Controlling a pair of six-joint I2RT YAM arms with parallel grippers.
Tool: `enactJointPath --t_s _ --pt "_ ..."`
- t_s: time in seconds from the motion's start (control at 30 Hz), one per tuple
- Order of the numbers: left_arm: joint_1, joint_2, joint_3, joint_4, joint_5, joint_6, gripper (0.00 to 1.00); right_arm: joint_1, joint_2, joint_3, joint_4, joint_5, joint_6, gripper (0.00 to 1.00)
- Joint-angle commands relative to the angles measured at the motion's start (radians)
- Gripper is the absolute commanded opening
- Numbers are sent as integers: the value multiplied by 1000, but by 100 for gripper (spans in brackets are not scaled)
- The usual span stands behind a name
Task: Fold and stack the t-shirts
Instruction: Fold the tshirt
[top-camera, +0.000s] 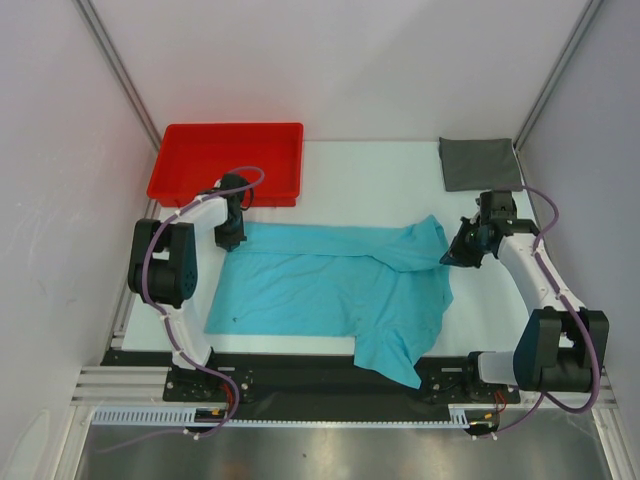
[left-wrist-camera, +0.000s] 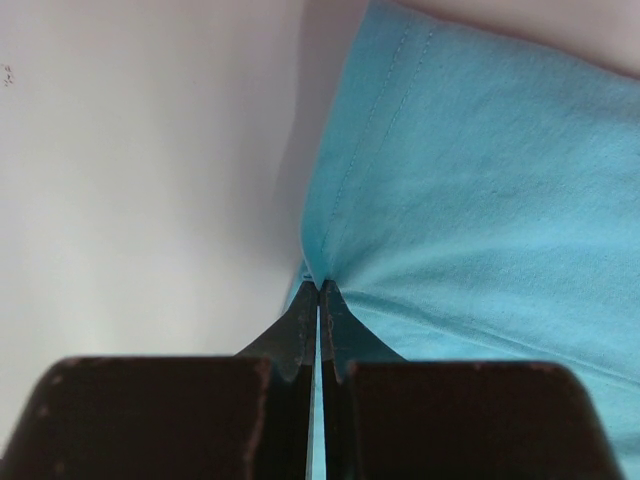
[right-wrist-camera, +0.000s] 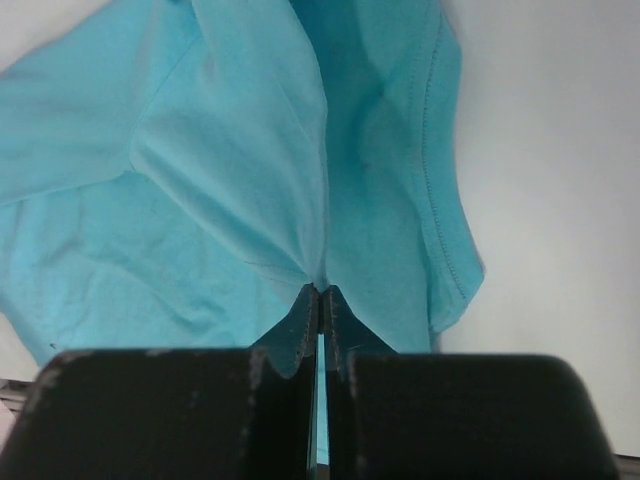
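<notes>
From above, the turquoise t-shirt (top-camera: 330, 285) lies across the white table (top-camera: 390, 175), its long axis running left to right between the two arms, with one end drooping over the near edge. The left jaws sit at its far-left corner and the right jaws at its bunched far-right end, so most of the cloth lies on the near side of both. The folded grey t-shirt (top-camera: 480, 163) rests in the far-right corner, nearer the right arm (top-camera: 540, 285); a red tray (top-camera: 228, 160) sits far left.

Left wrist view: the jaws are pressed together on the turquoise t-shirt's stitched edge (left-wrist-camera: 480, 200).

Right wrist view: the jaws are pinched on a gathered fold (right-wrist-camera: 250, 180).

No labels or writing can be read.
</notes>
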Motion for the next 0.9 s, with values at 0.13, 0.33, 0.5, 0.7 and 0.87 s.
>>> enactJointPath --t_s 0.13,0.33,0.5,0.7,0.87 --pt "8 5 13 -1 -5 -17 0 -4 -54 -48 -7 -58 79 0" --pt "8 5 19 -6 -5 -16 0 -5 -74 -105 21 -59 122 0" --pt "8 9 24 -12 -8 -11 0 -11 -83 -154 44 -72 159 0" --pt "8 20 28 -15 -10 -10 0 -42 -100 -154 42 -104 173 0" --pt "8 23 30 -16 -10 -11 0 -53 -121 -154 38 -170 209 0"
